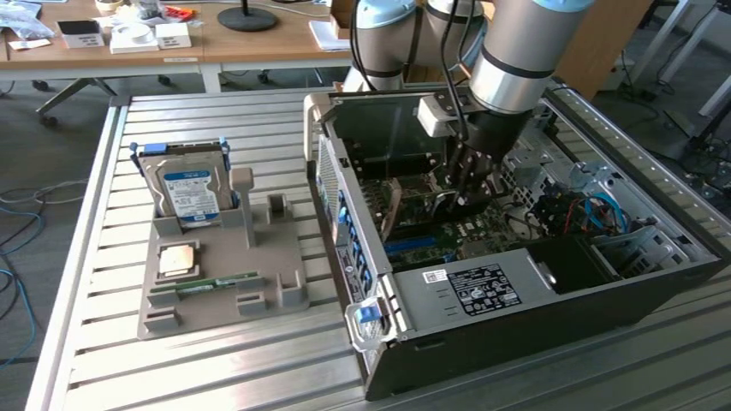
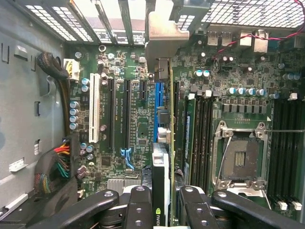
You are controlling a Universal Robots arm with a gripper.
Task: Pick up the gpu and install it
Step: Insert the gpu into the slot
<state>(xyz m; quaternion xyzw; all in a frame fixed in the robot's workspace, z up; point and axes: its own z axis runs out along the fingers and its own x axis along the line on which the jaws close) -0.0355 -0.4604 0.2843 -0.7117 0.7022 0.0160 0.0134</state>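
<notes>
- Well off to the exterior view's left of the jaws, a grey holder (image 1: 269, 282) stands on the tabletop (image 1: 228, 368). It carries the hard drive (image 1: 188, 193) and the memory stick (image 1: 205, 285). Neither concerns this step.
- The computer case (image 1: 549, 317) lies open on the tabletop, and the arm (image 1: 520, 60) reaches down into it. The jaws are inside, above the motherboard (image 2: 128, 124).
- The jaws are closed narrow on the gpu (image 2: 159, 181), which stands edge-on between them. The card runs ahead of the jaws to its silvery bracket (image 2: 162, 33) by the rear slot openings (image 2: 109, 19).
- The blue slot (image 2: 156, 105) lies directly ahead of the jaws, alongside the card's edge. I cannot tell whether the contacts have entered it.
- Judgement: this is the seating stage.
  - Keep the card square to the slot along its whole length.
  - Press straight into the board with no tilt.
  - Let the bracket slide flush against the case's rear wall without catching.
  - A skewed push risks bending the contacts.
- Just beside the card, past the far jaw, lie the black memory slots (image 2: 202, 129) and the processor socket (image 2: 240, 160). Any sideways drift should be kept away from them.
- To the exterior view's right of the jaws hang blue cables (image 1: 594, 210), apart from the card.
</notes>
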